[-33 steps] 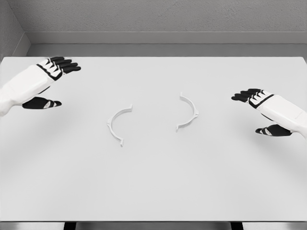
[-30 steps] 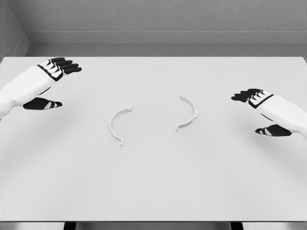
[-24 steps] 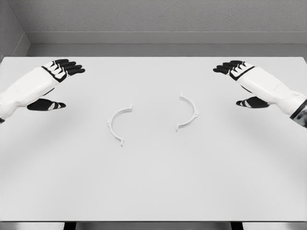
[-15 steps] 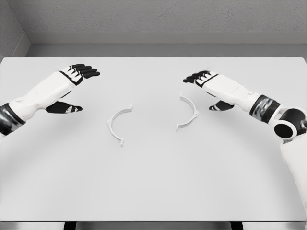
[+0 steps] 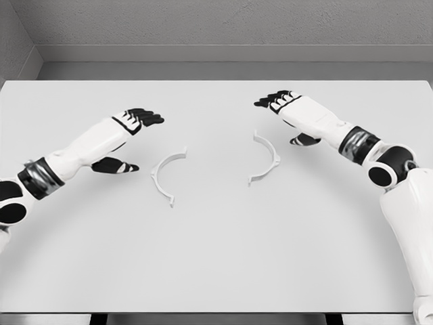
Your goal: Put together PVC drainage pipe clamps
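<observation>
Two white half-ring clamp pieces lie flat on the white table (image 5: 216, 257), their open sides facing each other. The left clamp half (image 5: 164, 175) curves like a "C", the right clamp half (image 5: 266, 157) like its mirror. My left hand (image 5: 128, 139) hovers just left of the left half, fingers spread, thumb below, holding nothing. My right hand (image 5: 287, 116) hangs above and just right of the upper end of the right half, fingers extended, holding nothing. Neither hand touches a clamp piece.
A grey wall (image 5: 223, 27) runs behind the table's far edge. The near table edge lies at the bottom of the picture. A gap of bare tabletop separates the two halves.
Both arms have reached inward from the table's sides toward the centre. The left hand moved right toward the left half, the right hand moved left and up toward the right half. The clamp halves stayed put.
</observation>
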